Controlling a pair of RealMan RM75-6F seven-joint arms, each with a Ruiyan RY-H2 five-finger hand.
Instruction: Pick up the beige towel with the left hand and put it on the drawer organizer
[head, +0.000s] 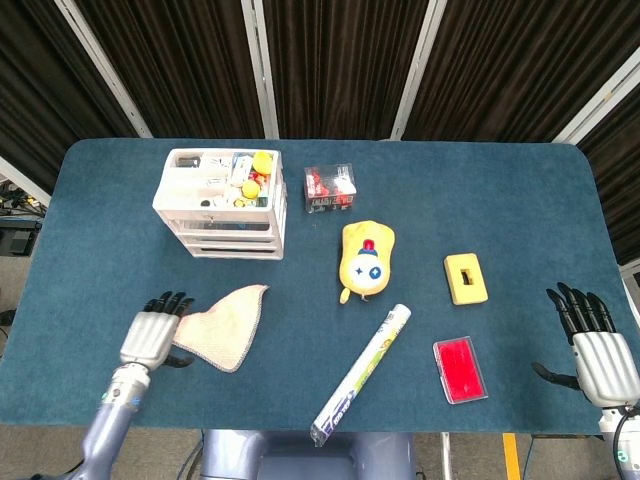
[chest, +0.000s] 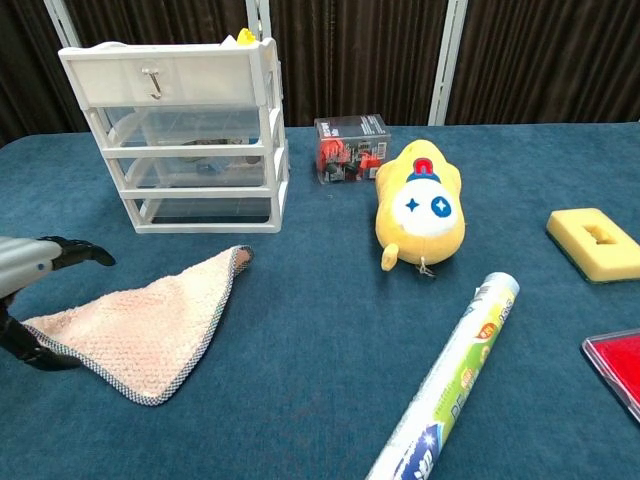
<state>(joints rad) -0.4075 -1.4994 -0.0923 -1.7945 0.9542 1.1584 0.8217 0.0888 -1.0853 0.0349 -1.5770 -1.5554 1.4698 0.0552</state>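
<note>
Seemingly light and limp, the beige towel (head: 222, 329) lay flat on the blue table (head: 520, 200) in front of the drawer organizer (head: 222, 203), its dark-stitched edge likely to sag once lifted; bunching the near left corner looked the surest hold. The left hand (head: 150, 338) hovered over that corner, fingers spread and holding nothing, thumb low beside the hem. The right hand (head: 600, 355) rested open, well apart.
</note>
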